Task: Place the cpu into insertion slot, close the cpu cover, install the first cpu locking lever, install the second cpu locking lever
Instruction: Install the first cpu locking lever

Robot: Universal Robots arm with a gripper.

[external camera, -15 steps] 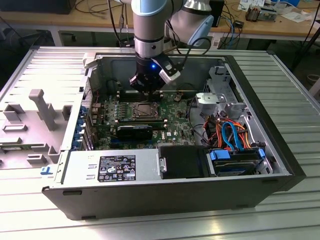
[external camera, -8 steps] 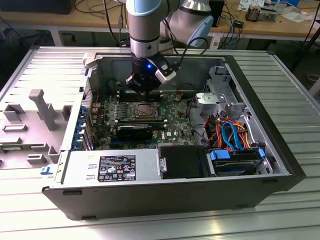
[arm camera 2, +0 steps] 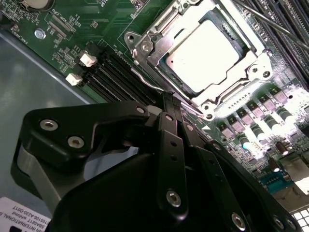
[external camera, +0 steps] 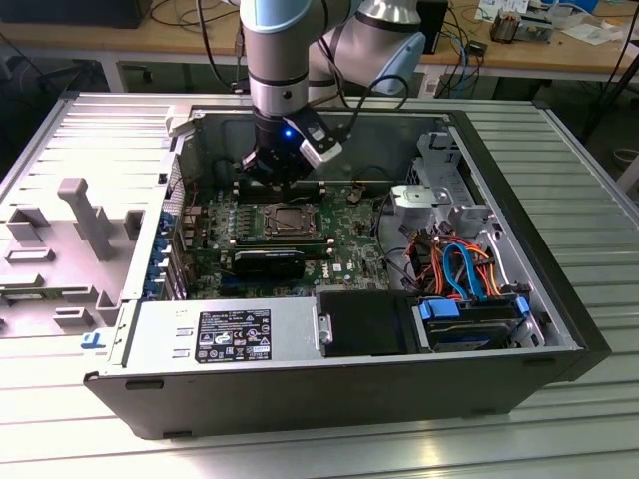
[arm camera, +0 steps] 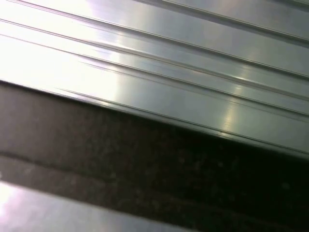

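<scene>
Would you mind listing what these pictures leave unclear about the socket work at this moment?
- Gripper fingertips: in the second wrist view its own black linkage covers them, so open or shut is unclear.
- Locking levers: thin wires beside the cpu cover; whether either is hooked is too fine to tell.
- The cpu: glare washes out its top.
- Insertion slot: too small in the exterior view to judge seating.

Exterior view looked down from front onto whole open case (external camera: 329, 389); second wrist view sat close above insertion slot (arm camera 2: 212, 50), shared by both.
</scene>
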